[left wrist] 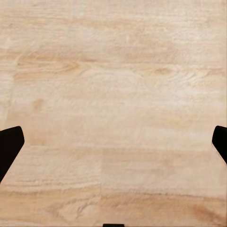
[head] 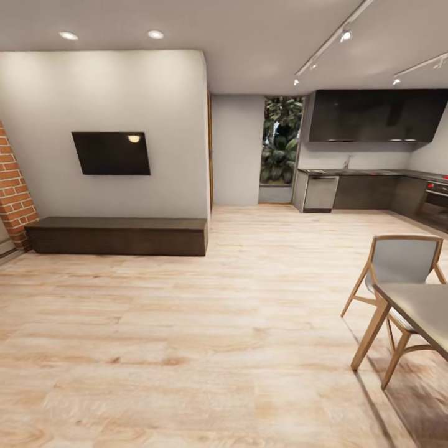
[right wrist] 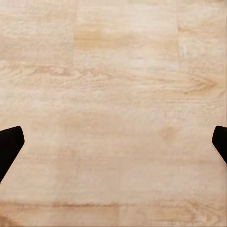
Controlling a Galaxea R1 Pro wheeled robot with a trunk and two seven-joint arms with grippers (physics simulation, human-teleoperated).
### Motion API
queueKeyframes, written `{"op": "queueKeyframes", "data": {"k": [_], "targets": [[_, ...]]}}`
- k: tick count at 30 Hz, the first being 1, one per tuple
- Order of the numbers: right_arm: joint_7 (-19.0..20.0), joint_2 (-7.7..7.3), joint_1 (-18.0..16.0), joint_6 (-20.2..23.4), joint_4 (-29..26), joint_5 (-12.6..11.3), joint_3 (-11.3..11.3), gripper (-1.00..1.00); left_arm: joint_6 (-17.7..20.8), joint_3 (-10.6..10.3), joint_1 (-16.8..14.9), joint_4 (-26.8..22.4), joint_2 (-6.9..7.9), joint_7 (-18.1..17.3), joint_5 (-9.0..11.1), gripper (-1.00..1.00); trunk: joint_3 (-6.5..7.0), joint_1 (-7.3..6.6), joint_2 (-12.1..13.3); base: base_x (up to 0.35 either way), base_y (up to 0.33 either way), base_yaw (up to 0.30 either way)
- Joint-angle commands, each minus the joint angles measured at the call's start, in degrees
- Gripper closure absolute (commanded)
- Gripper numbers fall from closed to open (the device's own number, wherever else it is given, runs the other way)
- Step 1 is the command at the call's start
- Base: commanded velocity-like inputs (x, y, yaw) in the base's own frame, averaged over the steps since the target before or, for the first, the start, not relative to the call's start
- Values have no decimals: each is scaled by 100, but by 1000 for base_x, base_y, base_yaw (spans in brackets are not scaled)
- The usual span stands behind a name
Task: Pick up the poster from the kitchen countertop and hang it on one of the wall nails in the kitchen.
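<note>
An open-plan home: wall television, dining chair, kitchen countertop beyond.

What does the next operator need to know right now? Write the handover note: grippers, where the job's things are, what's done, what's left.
Left gripper: open, holding nothing, pointed at the wooden floor.
Right gripper: open, holding nothing, also over bare floor.
Kitchen countertop: far across the room at the right of the head view, under dark wall cabinets. It is too far off to make out the poster or any wall nails.
A chair and table stand near on the right.
Done: nothing picked up yet.
Left: drive to the kitchen, find and grasp the poster, hang it on a nail.
</note>
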Motion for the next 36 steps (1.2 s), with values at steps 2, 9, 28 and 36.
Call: {"op": "queueKeyframes", "data": {"k": [2,9,28,36], "targets": [[-1,-1,-3,-18,5,5,2,-100,-8,6,2,-7,-1,-1,-2,-100,-5,4,-2,333,-91,0],[-1,-1,-3,-18,5,9,2,-100,-8,6,2,-10,-1,-1,-2,-100,-5,4,-2,333,-91,0],[-1,7,-3,-18,5,5,2,-100,-8,6,2,-7,-1,-1,-2,-100,-5,4,-2,333,-91,0],[-1,6,-3,-18,5,5,2,-100,-8,6,2,-7,-1,-1,-2,-100,-5,4,-2,333,-94,0]]}}
